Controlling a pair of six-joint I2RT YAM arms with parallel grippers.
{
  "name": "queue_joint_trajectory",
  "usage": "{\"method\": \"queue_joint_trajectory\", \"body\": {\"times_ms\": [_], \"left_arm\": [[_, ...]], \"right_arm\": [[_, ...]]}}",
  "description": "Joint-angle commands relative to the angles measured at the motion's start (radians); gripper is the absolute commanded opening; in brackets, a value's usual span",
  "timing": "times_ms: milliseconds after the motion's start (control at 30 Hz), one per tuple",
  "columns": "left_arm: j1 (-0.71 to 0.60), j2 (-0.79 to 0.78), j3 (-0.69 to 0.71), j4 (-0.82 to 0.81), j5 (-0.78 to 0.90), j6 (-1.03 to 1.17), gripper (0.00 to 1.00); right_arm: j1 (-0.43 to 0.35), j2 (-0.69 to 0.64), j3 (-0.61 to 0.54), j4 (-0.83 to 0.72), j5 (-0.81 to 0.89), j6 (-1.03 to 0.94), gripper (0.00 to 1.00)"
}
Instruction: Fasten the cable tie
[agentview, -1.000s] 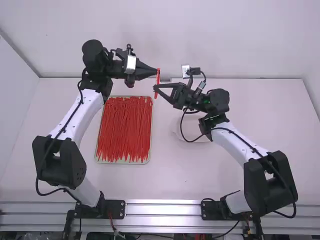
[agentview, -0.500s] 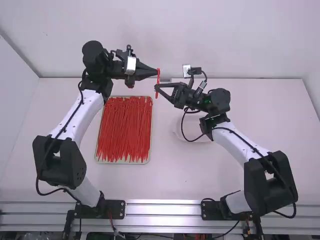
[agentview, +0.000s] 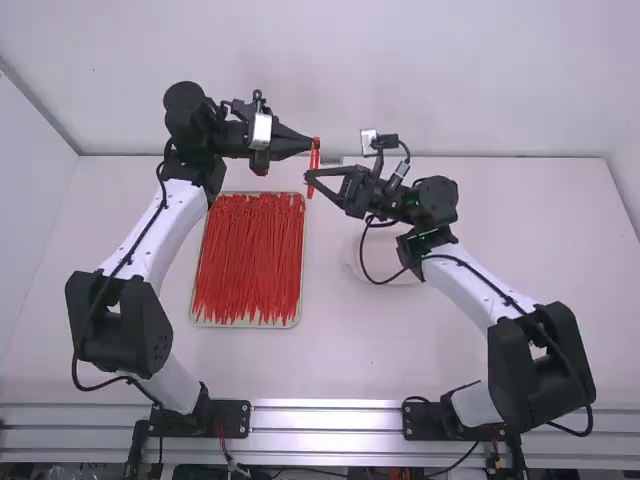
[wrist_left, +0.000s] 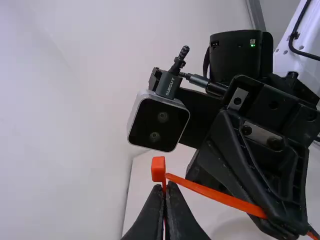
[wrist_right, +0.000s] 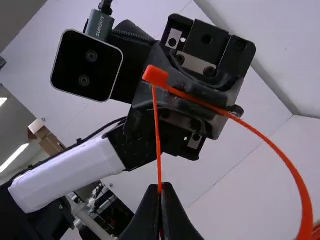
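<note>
A red cable tie (agentview: 313, 165) hangs in the air above the far end of the tray, held between both grippers. My left gripper (agentview: 311, 150) is shut on the strap just below the square head (wrist_left: 158, 168). My right gripper (agentview: 311, 184) meets it from the right, a little lower, and is shut on the thin tail. In the right wrist view the tail runs straight up from my right gripper (wrist_right: 160, 192) to the head (wrist_right: 156, 76), and the rest of the strap (wrist_right: 280, 150) bows out in a loop. The left wrist view has my left gripper (wrist_left: 164, 195) pinching the tie, with the right gripper's body (wrist_left: 250, 165) close behind.
A flat tray (agentview: 246, 325) heaped with a great many red cable ties (agentview: 250, 255) lies on the white table under the left arm. A pale round dish (agentview: 385, 272) sits under the right arm's forearm. The wall stands close behind both grippers.
The right gripper has stayed in place near the left gripper, so the tie's visible stretch between them is unchanged. The left arm has held still.
</note>
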Motion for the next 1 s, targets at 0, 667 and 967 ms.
{"method": "queue_joint_trajectory", "body": {"times_ms": [0, 667, 967], "left_arm": [[0.003, -0.003, -0.006, 0.006, 0.017, 0.004, 0.02], [0.003, -0.003, -0.006, -0.024, 0.048, 0.083, 0.02], [0.002, -0.003, -0.006, -0.024, 0.048, 0.082, 0.02]], "right_arm": [[-0.007, -0.003, 0.035, 0.006, -0.006, 0.011, 0.0], [-0.008, -0.004, 0.035, 0.006, -0.023, 0.036, 0.0], [-0.021, -0.004, 0.037, 0.014, -0.024, 0.062, 0.0]]}}
